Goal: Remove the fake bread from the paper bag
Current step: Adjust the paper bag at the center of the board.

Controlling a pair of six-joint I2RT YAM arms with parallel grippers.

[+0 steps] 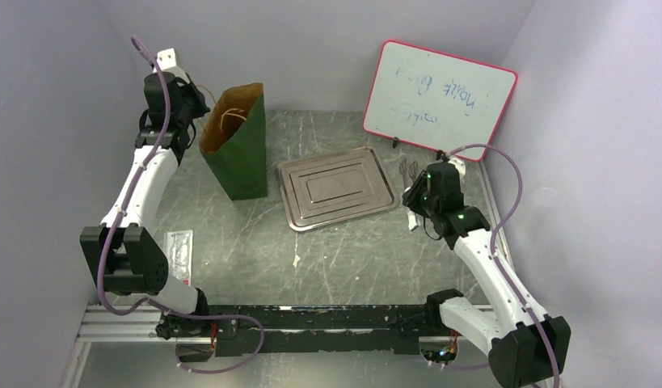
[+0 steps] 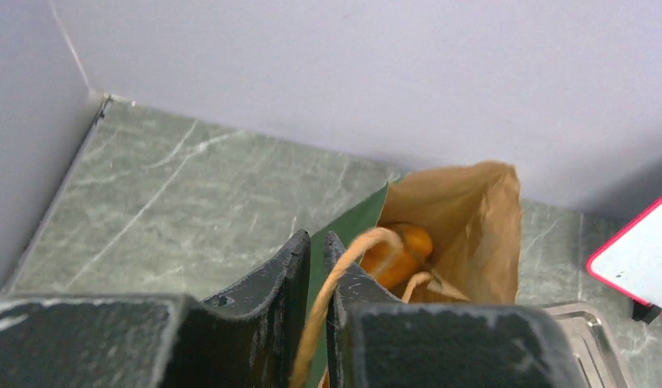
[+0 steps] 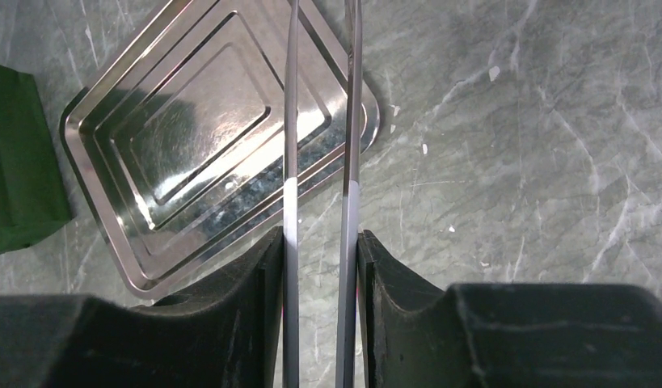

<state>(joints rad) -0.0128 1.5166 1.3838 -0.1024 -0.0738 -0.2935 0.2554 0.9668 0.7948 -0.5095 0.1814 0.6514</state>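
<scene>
At the far left of the grey-green marbled table (image 1: 255, 259) stands a tall, dark green paper bag (image 1: 245, 153) with a brown kraft lining, upright and open at the top. The left gripper (image 2: 318, 263) is just left of the bag's rim. The green wall is beyond its fingers, and a tan cord handle (image 2: 352, 259) loops across one of them. Only the left wrist view looks inside the bag, where the glossy orange-brown fake bread (image 2: 404, 252) lies low down. The top view shows only lining and cord there. Right of the bag lies a flat silver metal tray (image 1: 335, 187). Just right of the tray, the right gripper (image 3: 319, 242) grasps thin metal tongs (image 3: 291, 121). The right wrist view shows both tong arms squeezed between its fingers. A red-framed whiteboard (image 1: 439, 97) leans against the far wall.
</scene>
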